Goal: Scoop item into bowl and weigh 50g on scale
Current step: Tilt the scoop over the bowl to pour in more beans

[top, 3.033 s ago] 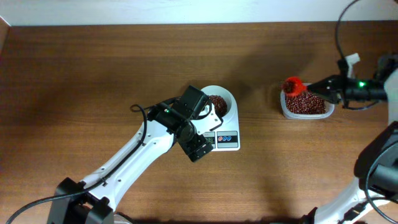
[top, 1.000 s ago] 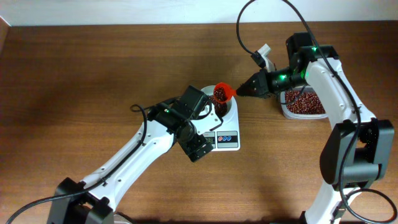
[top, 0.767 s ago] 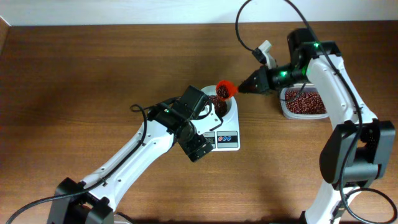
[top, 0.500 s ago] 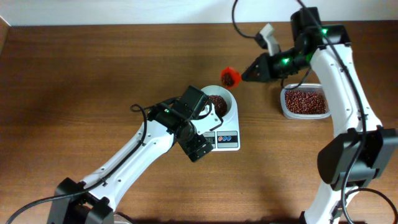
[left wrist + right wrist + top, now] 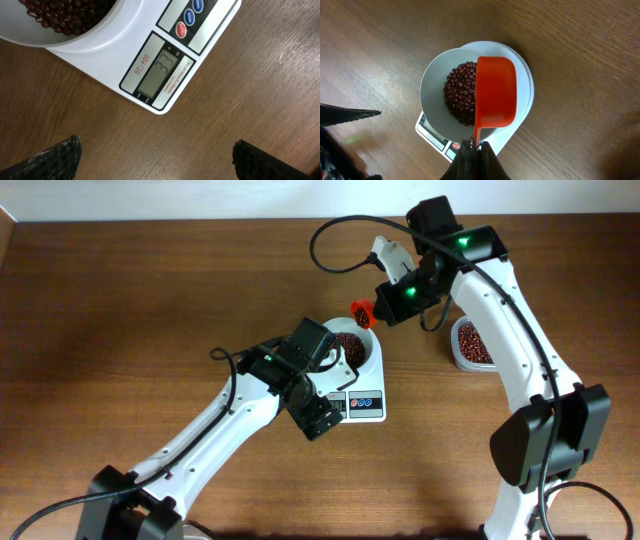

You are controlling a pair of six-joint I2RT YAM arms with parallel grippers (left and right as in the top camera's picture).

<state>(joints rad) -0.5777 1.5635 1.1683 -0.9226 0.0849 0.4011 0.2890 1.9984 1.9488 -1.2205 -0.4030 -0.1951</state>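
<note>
Overhead, the right gripper [image 5: 388, 302], clamped on a red scoop [image 5: 361, 312], hangs at the rim of the bowl [image 5: 372, 350] on the scale [image 5: 372, 412], apparently to tip beans [image 5: 348, 341] in. Left wrist: the left gripper [image 5: 157, 162], jaws wide, hovers off the display [image 5: 159, 70], apparently to read it. Right wrist: the beans heap inside the bowl.

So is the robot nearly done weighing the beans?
Partly. Done: the bowl sits on the scale with a heap of beans in it. In hand: the right hand is shut on a red scoop held over the bowl. Left: checking the display, whose digits I can't read surely, and adding or removing beans until it shows fifty grams. The tub has more beans.
</note>
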